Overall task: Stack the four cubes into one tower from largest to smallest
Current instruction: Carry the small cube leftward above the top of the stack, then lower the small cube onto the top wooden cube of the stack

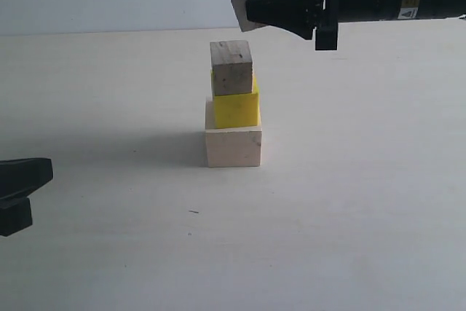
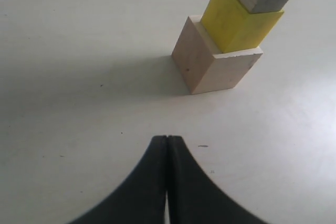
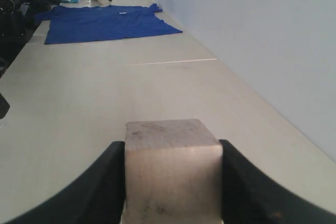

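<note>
Right fingers [image 3: 102,187] clamp small cube [image 1: 246,1] at 1 o'clock above three-cube tower [image 1: 233,147]; left fingers [image 2: 149,177] pinched together, empty.

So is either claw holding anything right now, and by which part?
The right claw grips a small pale wood cube by two opposite side faces. The left claw is shut, holding nothing.

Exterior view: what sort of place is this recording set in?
Probably a robotics lab bench: a long pale table against a plain wall, with dark equipment and a blue cloth farther along it.
</note>
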